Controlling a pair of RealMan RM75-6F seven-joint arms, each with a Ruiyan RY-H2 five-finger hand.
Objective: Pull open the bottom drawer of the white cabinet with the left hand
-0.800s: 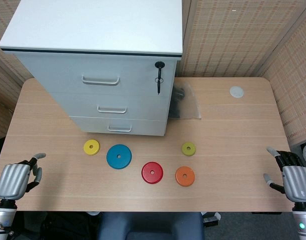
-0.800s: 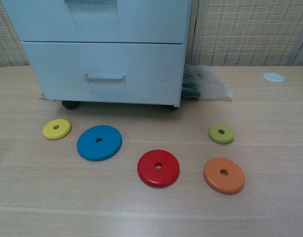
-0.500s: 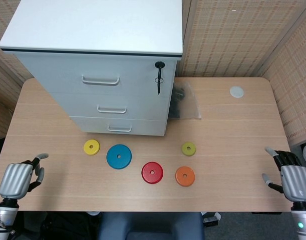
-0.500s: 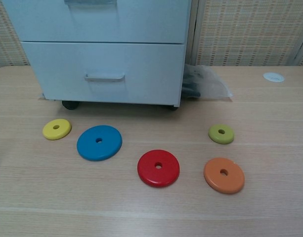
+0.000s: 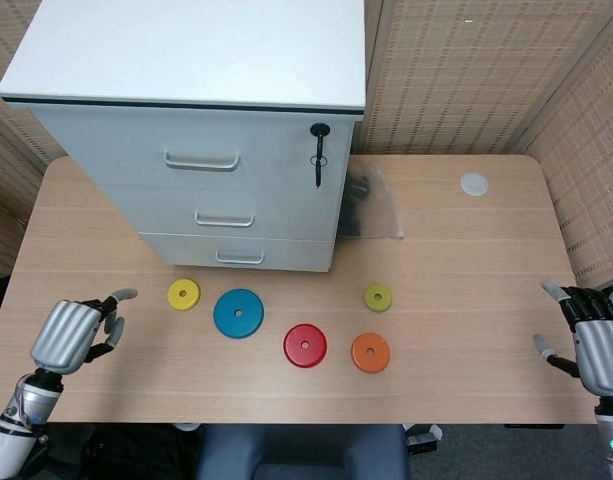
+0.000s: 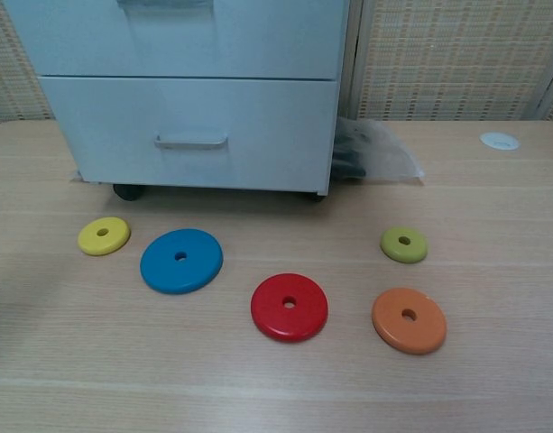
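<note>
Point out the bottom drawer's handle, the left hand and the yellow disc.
bottom drawer's handle (image 6: 190, 142), chest view, middle of the bar.
left hand (image 5: 71, 333), head view, back of the hand.
yellow disc (image 5: 183, 294), head view, rim beside the hole.

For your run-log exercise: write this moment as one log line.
bottom drawer: closed | left hand: open, near table edge | right hand: open, idle | phase: approach

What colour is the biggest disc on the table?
Blue; the biggest disc shows best in the chest view.
</note>
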